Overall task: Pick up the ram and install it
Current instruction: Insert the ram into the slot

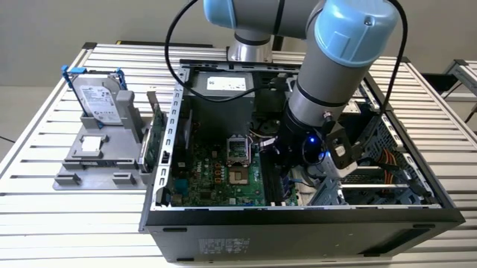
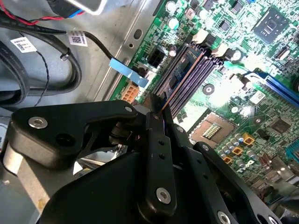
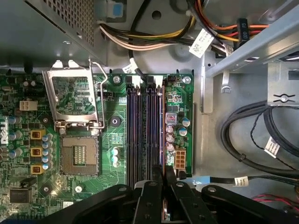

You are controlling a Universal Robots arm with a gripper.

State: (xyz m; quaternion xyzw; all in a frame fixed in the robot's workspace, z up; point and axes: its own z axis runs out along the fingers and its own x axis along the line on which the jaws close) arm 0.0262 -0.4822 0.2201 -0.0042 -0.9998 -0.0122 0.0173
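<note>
Black gripper (image 2: 161, 109) fingers are pinched on the ram (image 2: 180, 79), held edge-on directly over the motherboard's memory slots (image 3: 145, 135) inside the open computer case (image 1: 298, 218). Insertion looks under way; seating calls for square alignment and a straight push.

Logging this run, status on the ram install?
Gripper shut on the ram, inside the case. Ram standing edge-on in the memory slots. Nothing blocking the slots.

A slatted metal table (image 1: 44, 139) of pale aluminium bars spans the scene; beyond its far edge lies plain grey floor (image 1: 37, 39), with another slatted table (image 1: 466, 75) at the exterior view's far right
</note>
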